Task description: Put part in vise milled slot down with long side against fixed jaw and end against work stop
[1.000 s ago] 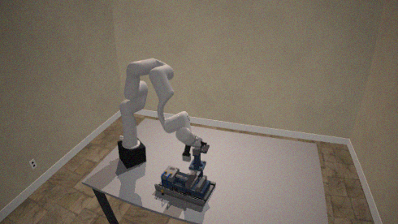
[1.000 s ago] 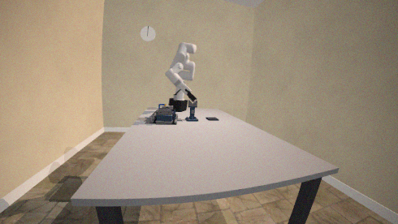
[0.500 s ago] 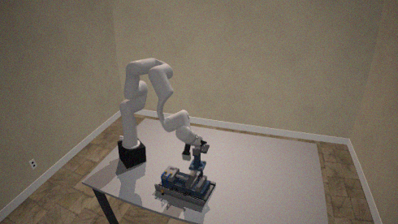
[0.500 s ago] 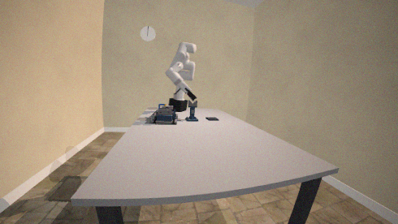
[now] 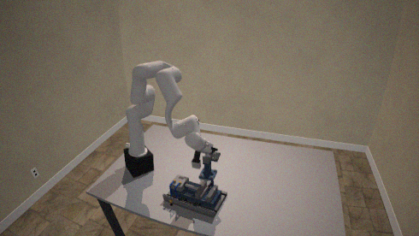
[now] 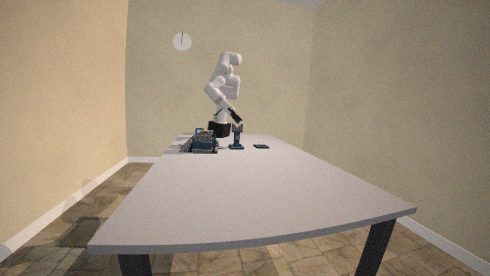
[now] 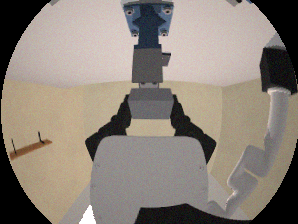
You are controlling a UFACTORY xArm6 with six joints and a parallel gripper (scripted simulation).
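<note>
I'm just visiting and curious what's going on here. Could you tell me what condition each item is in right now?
Tool: shut on the part.
Part: held over the V-block, off the infeed plate.
V-block: upright beside the vise.
Vise: open, no part between its jaws.
Infeed plate: bare.

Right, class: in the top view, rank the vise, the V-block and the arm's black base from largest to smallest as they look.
1. Vise, clearly the largest.
2. Base.
3. V-block, smallest, though the gripper and the part it holds hide its top.
</note>
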